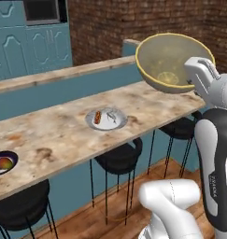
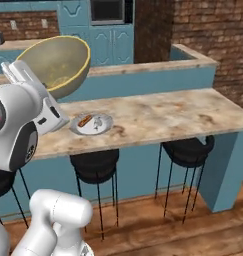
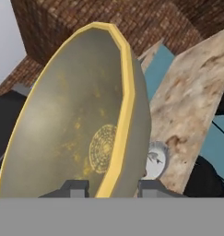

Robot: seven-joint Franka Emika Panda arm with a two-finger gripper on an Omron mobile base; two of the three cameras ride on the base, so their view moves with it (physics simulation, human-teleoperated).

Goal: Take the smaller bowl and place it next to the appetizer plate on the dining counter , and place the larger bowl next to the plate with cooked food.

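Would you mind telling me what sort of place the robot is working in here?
Most likely a home kitchen with a dining island: a long beige marbled stone counter with black bar stools under it, teal cabinets along the back, and a pale round plate of brownish food.

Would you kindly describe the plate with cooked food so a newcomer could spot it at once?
On the long marbled dining counter, above the black stools, sits the plate with cooked food. It is pale and round, bearing a brownish elongated piece, unlike the dark appetizer plate at the far left.
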